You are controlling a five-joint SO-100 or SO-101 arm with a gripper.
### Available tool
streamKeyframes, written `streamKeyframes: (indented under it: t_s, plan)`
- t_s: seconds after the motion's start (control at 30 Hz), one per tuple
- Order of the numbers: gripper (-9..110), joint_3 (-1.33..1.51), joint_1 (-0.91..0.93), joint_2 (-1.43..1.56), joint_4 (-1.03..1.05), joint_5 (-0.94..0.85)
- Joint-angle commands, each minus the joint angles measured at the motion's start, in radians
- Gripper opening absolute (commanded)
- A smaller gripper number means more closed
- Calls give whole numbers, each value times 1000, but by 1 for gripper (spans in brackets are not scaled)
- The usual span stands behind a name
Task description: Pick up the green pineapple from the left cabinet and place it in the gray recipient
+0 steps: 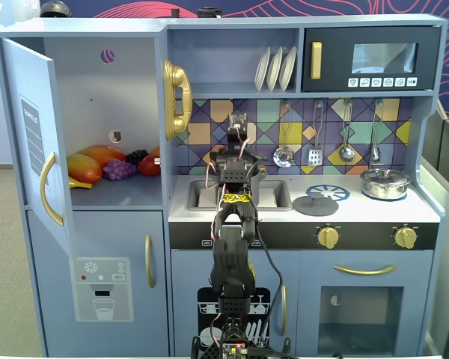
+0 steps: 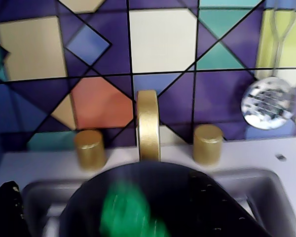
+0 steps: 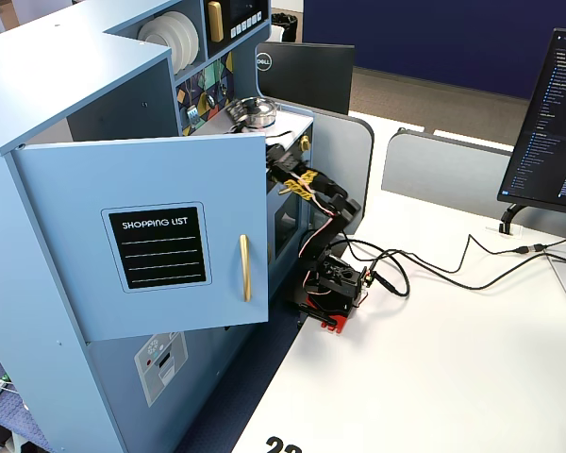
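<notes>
Wrist view shows, nearest the lens, the green pineapple (image 2: 126, 212) as a blurred green shape low in frame, over or inside the dark round gray recipient (image 2: 187, 197) in the sink, with the gold faucet (image 2: 148, 126) behind. Whether the end effector (image 1: 238, 123) grips or has released cannot be told. Farthest left, the left cabinet (image 1: 97, 90) stands open, holding other fruit.

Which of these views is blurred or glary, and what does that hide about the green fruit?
Wrist view: motion-smeared near the bottom, so the green pineapple is a shapeless streak over a dark round recipient; the gold faucet is soft too. A fixed view, from the front, is sharp and evenly lit, with mild glare on the microwave window. A fixed view, from the side, is sharp, but the open cabinet door hides the sink.
</notes>
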Motion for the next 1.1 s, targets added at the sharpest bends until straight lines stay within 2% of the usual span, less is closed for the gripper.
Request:
streamKeyframes:
  t_s: [0.0, 0.13, 0.27, 0.33, 0.47, 0.57, 0.67, 0.83, 1.07]
  plan:
    - [28, -103, -21, 262, 479, -12]
    - [1, 103, -69, 517, 853, -46]
    - [0, 399, -78, 618, 1002, -146]
    - [0, 555, -89, 620, 954, -133]
    - [0, 882, -114, 635, 621, 58]
    - [0, 1083, -127, 627, 400, 129]
    - [0, 1224, -141, 615, 270, 172]
    - [0, 1350, -114, 653, 244, 204]
    - [0, 1394, -91, 808, 451, 270]
